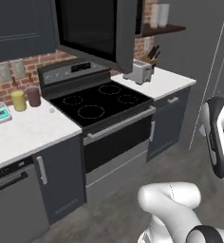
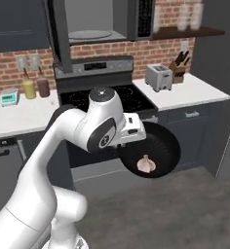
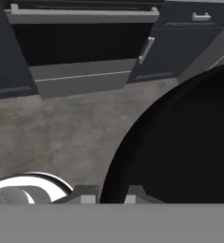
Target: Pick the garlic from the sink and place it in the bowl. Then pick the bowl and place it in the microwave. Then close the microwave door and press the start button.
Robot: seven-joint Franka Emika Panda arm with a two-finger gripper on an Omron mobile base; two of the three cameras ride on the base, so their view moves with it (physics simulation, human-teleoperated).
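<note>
Presently, fingers (image 3: 109, 197) are clamping the wide black round bowl's (image 2: 158, 138) rim, pale garlic bulb (image 2: 145, 164) inside; it needs carrying level toward the open dark-grey microwave (image 2: 95, 22).

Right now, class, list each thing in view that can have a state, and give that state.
Microwave door: swung open.
Microwave: cavity empty, turntable bare.
Bowl: held off the floor by its rim, tilted.
Garlic: lying in the bowl.
Gripper: shut on the bowl's rim.
Oven door: closed.

Pale garlic (image 2: 145, 164) lies in the black bowl (image 2: 162, 141), seemingly tilted, below the open microwave (image 2: 95, 22).
</note>
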